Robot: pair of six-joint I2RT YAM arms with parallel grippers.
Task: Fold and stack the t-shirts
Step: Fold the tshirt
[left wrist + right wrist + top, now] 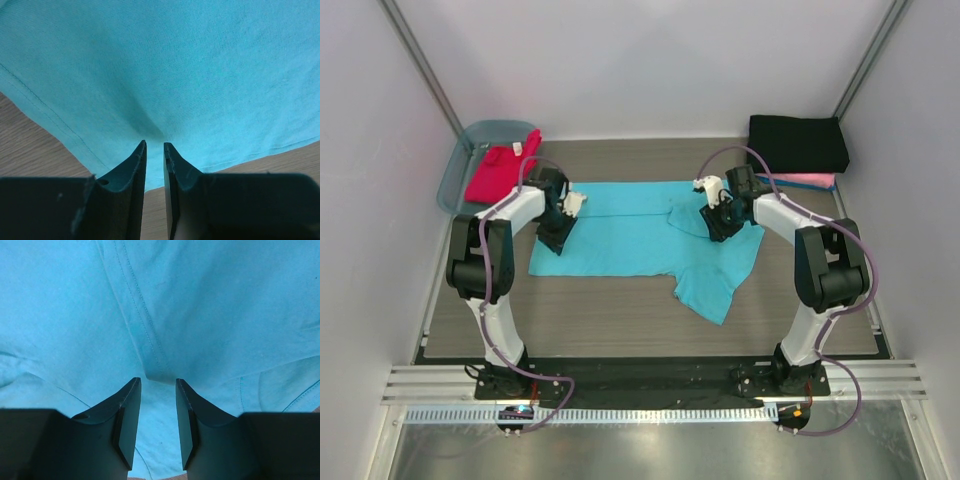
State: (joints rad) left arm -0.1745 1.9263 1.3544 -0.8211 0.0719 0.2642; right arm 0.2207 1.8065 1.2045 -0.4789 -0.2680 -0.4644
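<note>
Closest to lens: left end effector, fingers nearly together, just above flat turquoise shirt, with a dark crease running into the narrow gap. Right end effector open over the same shirt, gap wider, stitched seam drawn down between the tips.

Wood-grain surface under everything. Turquoise shirt spread across its middle, left part flat, right part rumpled, one flap trailing toward the near edge. Left end effector near the shirt's near left corner, right end effector on the bunched folds at its right side; cloth directly under and between both pairs of fingers.

Folded black shirt in far right corner, well apart from both arms. Tub in far left corner, red shirt crumpled inside.

Pink shirt mostly hidden under the black one, showing only a thin strip. From above, the spots under both pairs of fingertips covered by the wrists. In wrist views, shirt cut off by the frame, only part of its outline visible.
</note>
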